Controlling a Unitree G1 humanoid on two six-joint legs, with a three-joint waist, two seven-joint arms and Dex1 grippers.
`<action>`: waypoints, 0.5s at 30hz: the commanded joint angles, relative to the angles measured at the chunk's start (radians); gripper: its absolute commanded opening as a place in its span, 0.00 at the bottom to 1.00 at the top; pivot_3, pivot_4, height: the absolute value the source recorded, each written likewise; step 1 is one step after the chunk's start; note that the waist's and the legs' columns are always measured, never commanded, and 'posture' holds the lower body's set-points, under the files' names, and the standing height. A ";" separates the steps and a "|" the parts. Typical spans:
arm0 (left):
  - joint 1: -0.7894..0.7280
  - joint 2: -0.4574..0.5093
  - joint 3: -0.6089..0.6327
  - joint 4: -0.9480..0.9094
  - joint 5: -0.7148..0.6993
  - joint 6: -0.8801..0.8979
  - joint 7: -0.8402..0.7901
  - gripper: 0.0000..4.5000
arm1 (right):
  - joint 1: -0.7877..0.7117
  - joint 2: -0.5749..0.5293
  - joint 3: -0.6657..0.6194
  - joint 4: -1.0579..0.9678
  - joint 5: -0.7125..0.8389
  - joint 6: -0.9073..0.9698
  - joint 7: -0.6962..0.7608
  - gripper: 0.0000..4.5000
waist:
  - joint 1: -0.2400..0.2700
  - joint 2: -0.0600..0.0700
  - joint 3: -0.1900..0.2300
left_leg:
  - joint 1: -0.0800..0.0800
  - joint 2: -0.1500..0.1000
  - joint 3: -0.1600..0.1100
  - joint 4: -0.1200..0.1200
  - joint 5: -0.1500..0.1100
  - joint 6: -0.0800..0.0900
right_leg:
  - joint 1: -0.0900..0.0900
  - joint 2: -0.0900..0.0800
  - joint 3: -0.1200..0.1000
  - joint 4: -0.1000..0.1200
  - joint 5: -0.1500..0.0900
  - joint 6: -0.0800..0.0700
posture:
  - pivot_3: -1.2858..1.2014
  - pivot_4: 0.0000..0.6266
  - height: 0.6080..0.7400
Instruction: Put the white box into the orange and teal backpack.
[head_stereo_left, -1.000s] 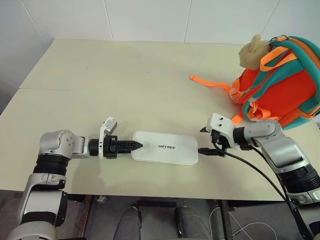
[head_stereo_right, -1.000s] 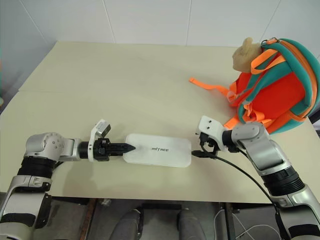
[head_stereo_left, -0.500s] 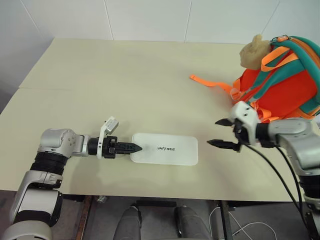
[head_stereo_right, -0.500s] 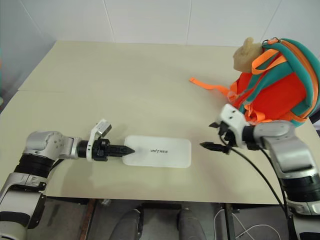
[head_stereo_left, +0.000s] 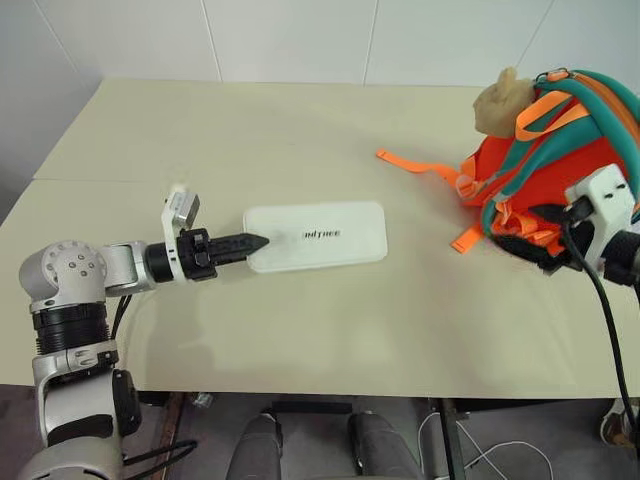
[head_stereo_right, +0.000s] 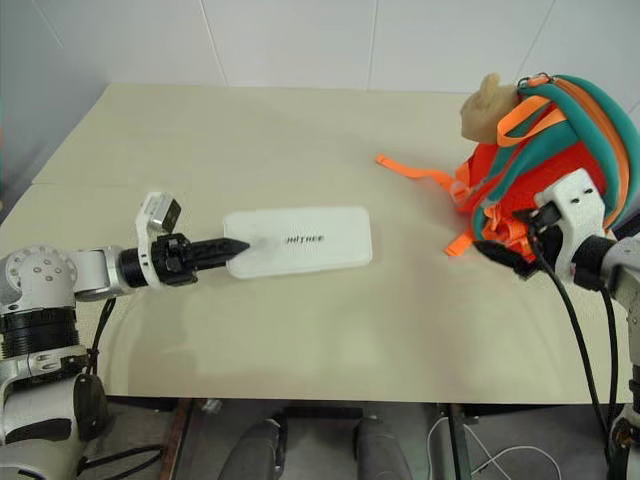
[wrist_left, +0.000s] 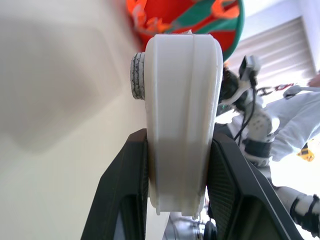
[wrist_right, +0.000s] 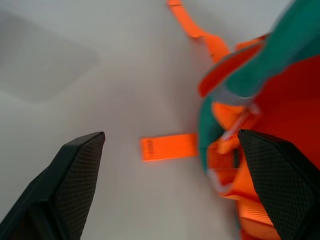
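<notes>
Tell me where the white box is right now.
In the left eye view the white box is near the table's middle, its left end pinched in the left gripper. The orange and teal backpack stands well to its right.

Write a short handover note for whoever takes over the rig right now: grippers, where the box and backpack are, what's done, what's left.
Left gripper: shut on one short end of the white box, held lifted off the table.
Right gripper: open, holding nothing, beside the orange and teal backpack.
Backpack: standing at the table's right end, one strap trailing on the table.
Done: box gripped and raised.
Left: open the backpack, carry the box across, put it inside.
</notes>
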 joint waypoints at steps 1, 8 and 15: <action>-0.057 -0.055 0.132 -0.027 -0.062 0.012 0.073 0.28 | -0.100 0.066 0.006 0.088 -0.024 -0.066 -0.118 1.00 | -0.004 0.000 0.000 | 0.000 0.000 0.000 0.000 0.000 0.000 | 0.000 0.000 0.000 0.000 0.000 0.000 | 0.52 0.24 1.00; -0.086 -0.158 0.247 -0.053 -0.085 0.034 0.200 0.28 | -0.268 0.193 0.014 0.290 -0.035 -0.172 -0.244 1.00 | -0.010 0.000 0.000 | -0.001 0.000 0.001 -0.002 0.000 -0.001 | 0.000 0.000 0.000 -0.001 -0.001 0.001 | 0.52 0.24 1.00; -0.094 -0.214 0.323 -0.083 -0.109 0.027 0.303 0.28 | -0.419 0.281 0.024 0.499 -0.064 -0.291 -0.356 0.91 | -0.013 0.000 0.000 | -0.001 0.000 0.001 -0.001 -0.001 -0.001 | 0.000 0.000 0.000 -0.001 -0.001 0.001 | 0.52 0.24 1.00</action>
